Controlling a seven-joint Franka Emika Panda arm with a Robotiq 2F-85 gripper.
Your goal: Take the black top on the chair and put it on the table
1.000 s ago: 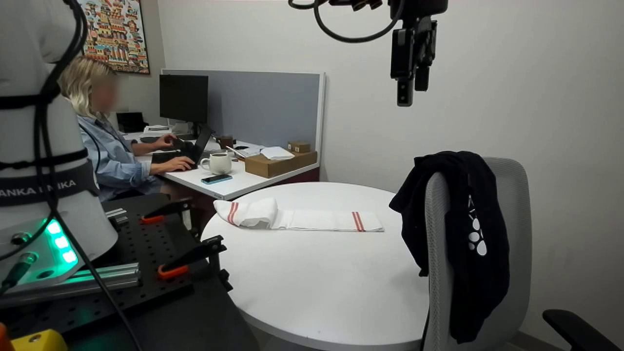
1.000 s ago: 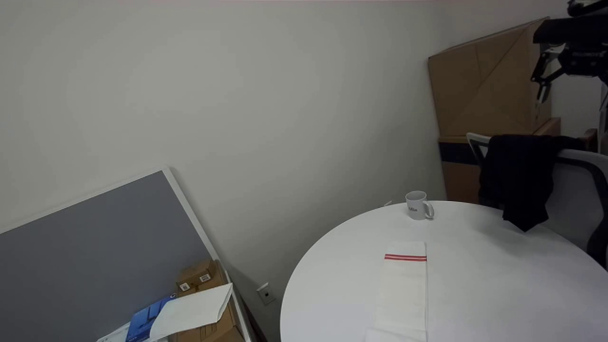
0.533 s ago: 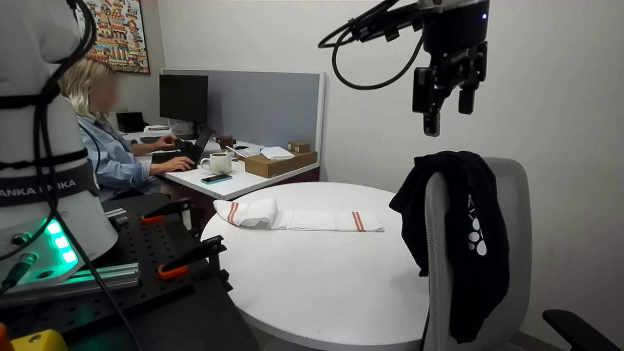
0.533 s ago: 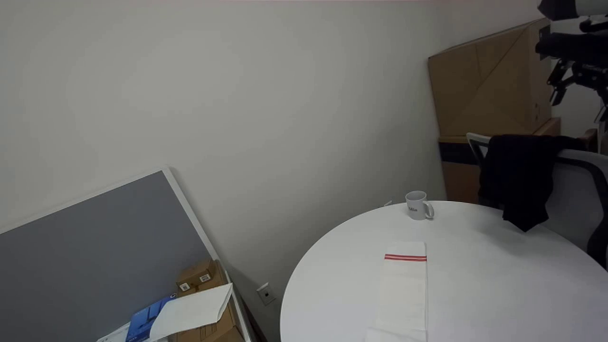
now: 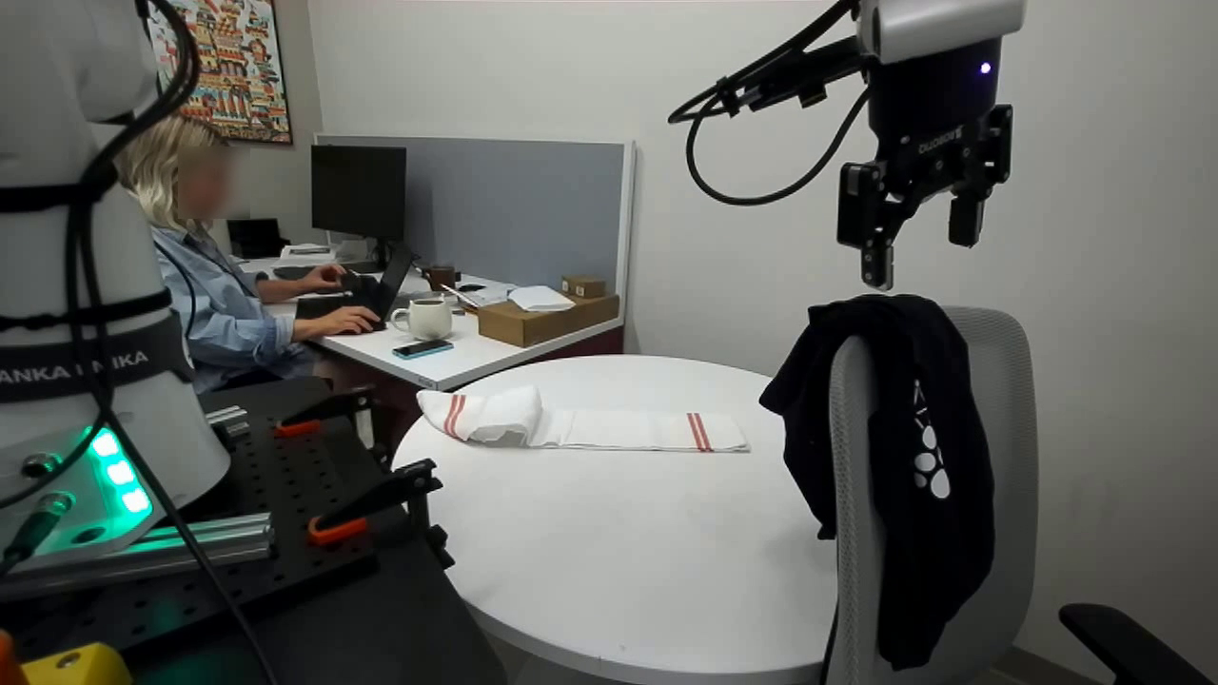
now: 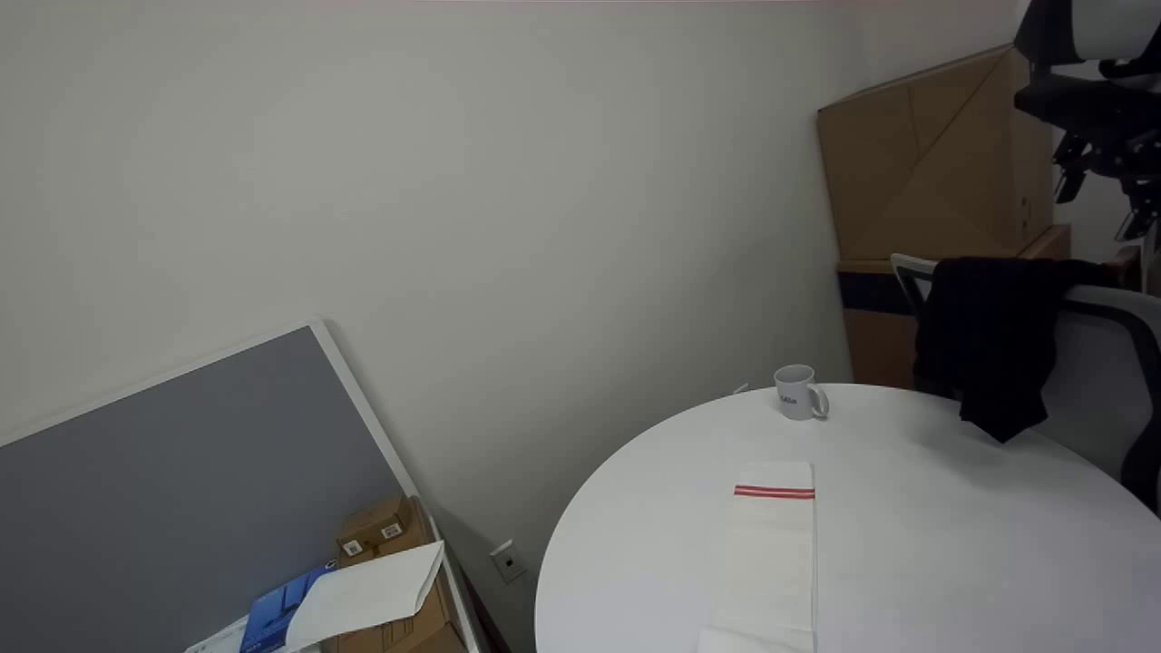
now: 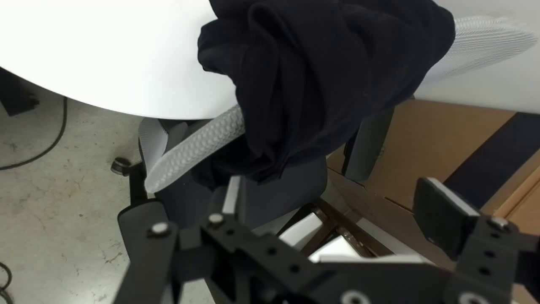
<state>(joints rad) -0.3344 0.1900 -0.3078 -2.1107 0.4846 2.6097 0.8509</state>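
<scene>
The dark band on the robot's base reads "ANKA" and "IKA", the end effector "ROBOTIQ".

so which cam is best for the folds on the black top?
Wrist view: it looks down on the black top close up, so its folds stand out, though the frame's top crops it. Both exterior views show it draped over the mesh backrest, mostly as plain dark cloth; its white print shows in an exterior view.
</scene>
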